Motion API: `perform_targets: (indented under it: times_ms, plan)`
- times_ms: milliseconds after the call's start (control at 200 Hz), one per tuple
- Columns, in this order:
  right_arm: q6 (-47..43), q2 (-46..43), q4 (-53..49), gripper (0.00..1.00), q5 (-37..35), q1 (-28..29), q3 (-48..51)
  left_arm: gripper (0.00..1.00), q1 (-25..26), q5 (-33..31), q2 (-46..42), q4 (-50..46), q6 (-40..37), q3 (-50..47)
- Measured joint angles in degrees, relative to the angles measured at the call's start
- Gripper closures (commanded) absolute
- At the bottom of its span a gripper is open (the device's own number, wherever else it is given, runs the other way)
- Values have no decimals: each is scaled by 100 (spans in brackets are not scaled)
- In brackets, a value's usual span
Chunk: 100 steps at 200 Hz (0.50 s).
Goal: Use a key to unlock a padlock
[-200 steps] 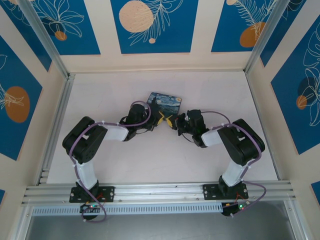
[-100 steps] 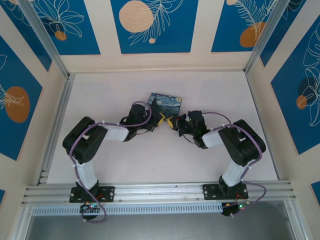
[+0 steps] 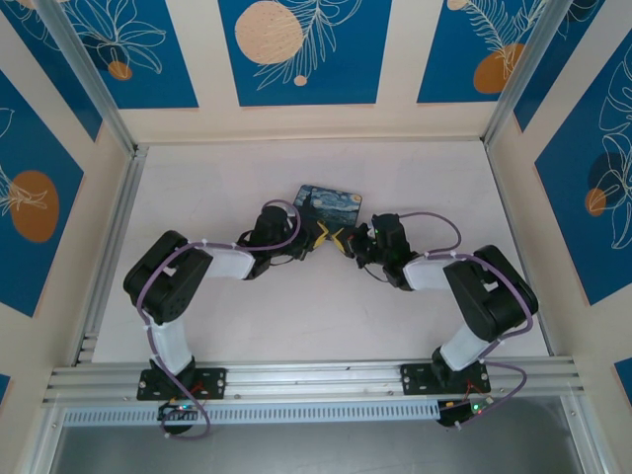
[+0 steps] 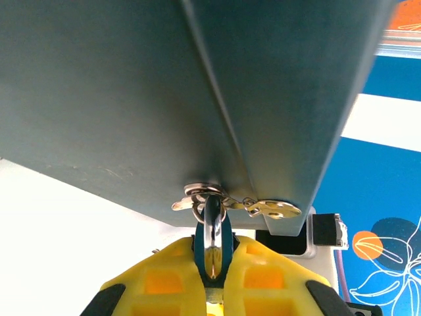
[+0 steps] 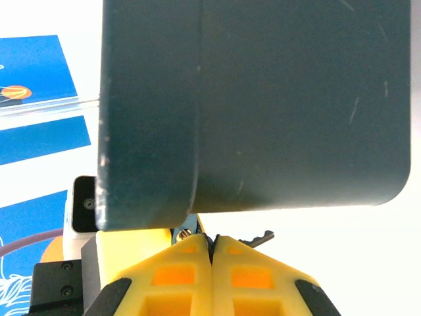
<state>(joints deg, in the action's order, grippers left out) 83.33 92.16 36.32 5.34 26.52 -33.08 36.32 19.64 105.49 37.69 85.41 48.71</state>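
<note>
Right arm [image 3: 489, 296] elbow swung outward, left fingers [image 4: 164, 280] pinching padlock [image 4: 212, 232] shackle

The padlock [image 4: 212, 232] stands upright, pinched in the left gripper [image 4: 214, 255]. Its shiny grey loop sticks up, and its blue body shows between the finger tips. The key [image 4: 273, 209] is small, flat and gold-coloured, lying sideways just beside the top of the loop.

Left tool [image 3: 319, 234] and right tool [image 3: 343, 240] face each other, tips close, just beside the painted box [image 3: 331, 202].
</note>
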Motion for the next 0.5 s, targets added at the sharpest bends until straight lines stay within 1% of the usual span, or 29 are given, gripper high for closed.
perform_targets:
  times_ms: [160,290,355,500]
  plan:
    - [-24,15,-35,100,15,-2,-35,100,-2,-2,0,2,0,0]
    - [229,184,240,100,66,-2,-35,100,-11,-66,0,-4,0,0]
    - [437,295,492,100,87,-2,-31,100,-24,-107,0,2,0,0]
    - [990,765,1438,100,138,-15,9,100,-66,-251,0,9,-2,33]
